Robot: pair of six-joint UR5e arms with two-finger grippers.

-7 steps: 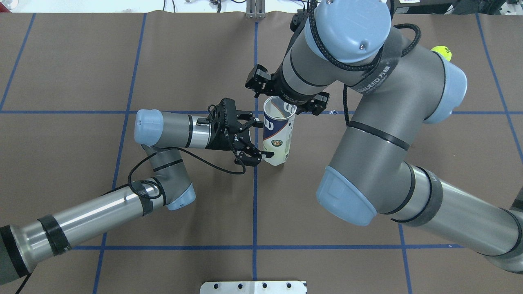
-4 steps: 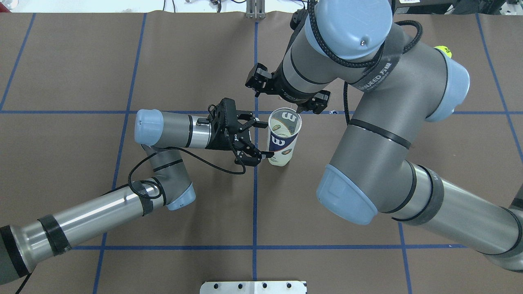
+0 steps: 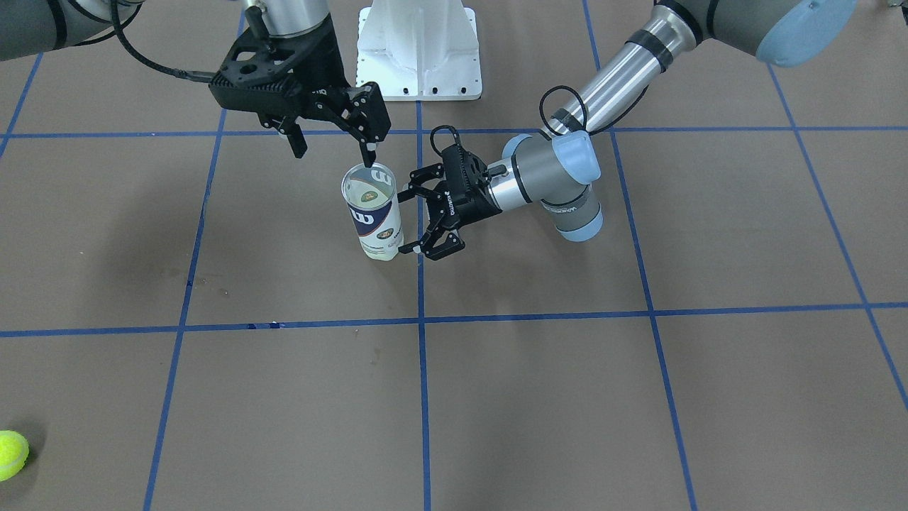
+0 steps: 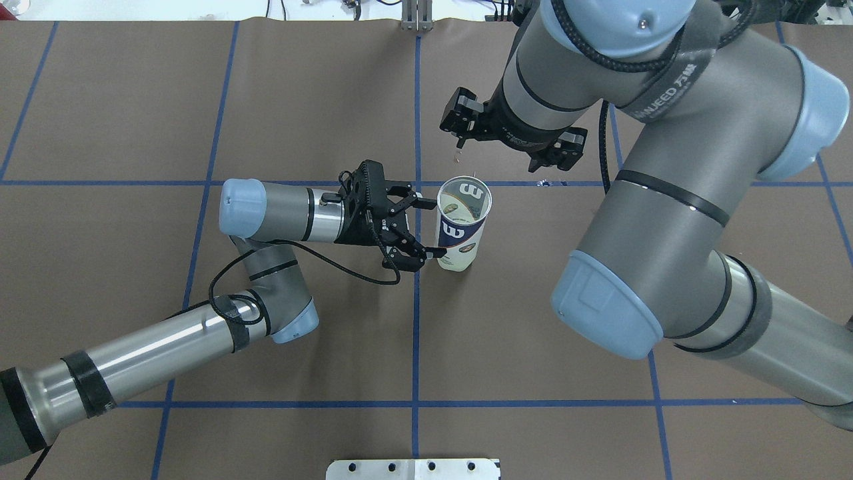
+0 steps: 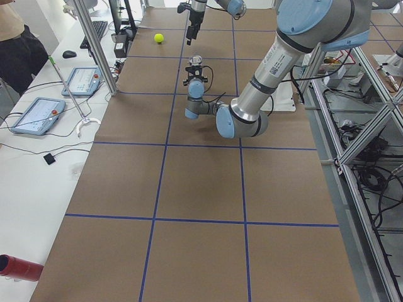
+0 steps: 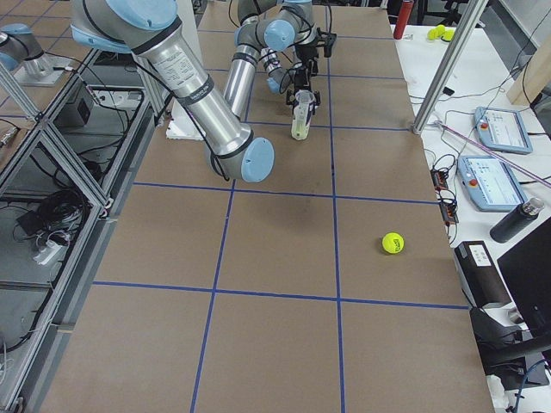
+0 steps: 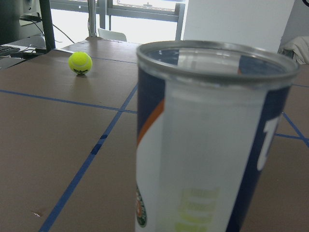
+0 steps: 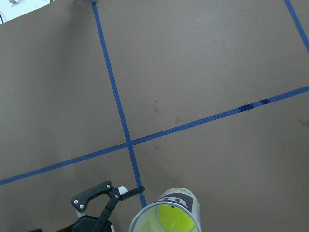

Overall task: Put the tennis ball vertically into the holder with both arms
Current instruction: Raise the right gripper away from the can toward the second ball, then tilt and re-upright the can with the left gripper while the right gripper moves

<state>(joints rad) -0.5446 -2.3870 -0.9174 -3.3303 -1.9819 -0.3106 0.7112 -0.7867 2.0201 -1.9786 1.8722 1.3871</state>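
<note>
The holder (image 4: pixel 460 230) stands upright at the table's middle, mouth up, and also shows in the front view (image 3: pixel 374 216). The right wrist view looks down into the holder (image 8: pixel 186 204) and shows a yellow tennis ball (image 8: pixel 173 221) inside. My left gripper (image 4: pixel 430 227) lies level and open, with its fingertips at the holder's lower side; it also shows in the front view (image 3: pixel 410 220). The holder fills the left wrist view (image 7: pixel 212 140). My right gripper (image 3: pixel 333 145) hangs open and empty above and behind the holder's rim, and also shows in the overhead view (image 4: pixel 510 141).
A second tennis ball (image 3: pixel 10 454) lies far off on the robot's right, at the table's far side, and shows in the right side view (image 6: pixel 393 243) and left wrist view (image 7: pixel 80 63). The white pedestal base (image 3: pixel 418 50) stands at the robot's edge. Blue tape lines grid the brown table.
The holder went from tilted to upright. My right gripper came off its rim and moved up and to the right. The left gripper has not moved.
</note>
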